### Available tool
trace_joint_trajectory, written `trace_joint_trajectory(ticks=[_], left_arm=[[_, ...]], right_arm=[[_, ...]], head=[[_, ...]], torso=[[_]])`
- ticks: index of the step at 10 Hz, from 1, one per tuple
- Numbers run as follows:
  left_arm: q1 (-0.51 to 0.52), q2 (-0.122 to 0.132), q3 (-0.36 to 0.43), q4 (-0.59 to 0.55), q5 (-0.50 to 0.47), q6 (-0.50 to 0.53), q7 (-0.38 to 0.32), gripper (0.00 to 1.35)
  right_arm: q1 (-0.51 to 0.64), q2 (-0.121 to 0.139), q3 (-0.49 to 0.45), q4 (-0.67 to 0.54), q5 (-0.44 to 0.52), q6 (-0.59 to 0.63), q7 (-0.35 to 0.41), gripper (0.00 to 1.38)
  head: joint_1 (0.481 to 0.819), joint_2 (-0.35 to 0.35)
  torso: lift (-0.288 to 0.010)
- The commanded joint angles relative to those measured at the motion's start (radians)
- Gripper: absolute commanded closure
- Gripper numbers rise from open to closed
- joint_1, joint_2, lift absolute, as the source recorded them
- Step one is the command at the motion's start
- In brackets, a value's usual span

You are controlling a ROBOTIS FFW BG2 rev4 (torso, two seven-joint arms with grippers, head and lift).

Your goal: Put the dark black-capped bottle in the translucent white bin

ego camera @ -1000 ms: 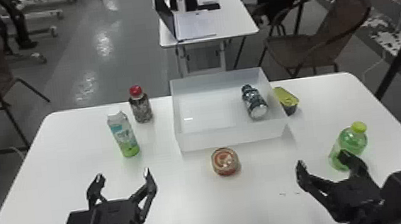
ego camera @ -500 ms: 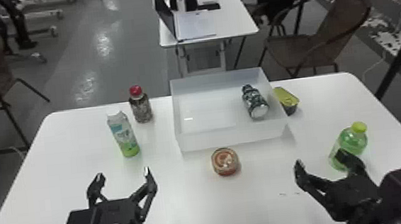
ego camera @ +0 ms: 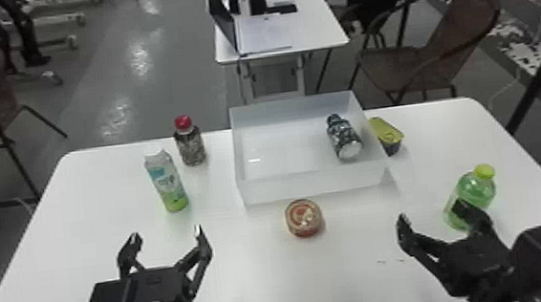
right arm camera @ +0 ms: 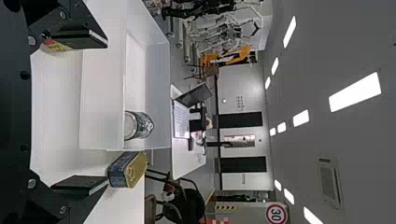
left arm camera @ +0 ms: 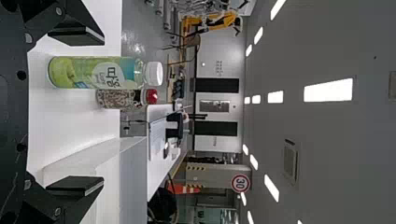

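The dark bottle (ego camera: 344, 136) lies inside the translucent white bin (ego camera: 311, 184). It looks smooth, probably light, fairly stiff, perhaps slippery; its mid-body seems the best hold. Nearer than the bin, left end effector (ego camera: 166, 233) and right end effector (ego camera: 432, 213) are spread, empty.

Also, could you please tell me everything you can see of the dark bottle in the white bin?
The dark bottle lies on its side in the right part of the bin, dark cap end pointing away, pale round base toward the robot. Its shiny body carries a mottled pattern. Nothing grips it.
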Motion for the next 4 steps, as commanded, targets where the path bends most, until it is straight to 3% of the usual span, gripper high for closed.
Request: trace_joint_trajectory(ticks=[1, 4], left_arm=[[-0.002, 0.0, 0.0, 0.0, 0.0, 0.0, 0.0, 0.23], [-0.001, 0.0, -0.001, 0.0, 0.0, 0.0, 0.0, 0.23]], right_arm=[[0.0, 0.001, 0.0, -0.001, 0.004, 0.0, 0.0, 0.25], [0.002, 0.002, 0.0, -0.001, 0.006, 0.0, 0.0, 0.25]], head=[[0.695, 0.035], [0.695, 0.034]], torso=[[-0.067], [-0.067]])
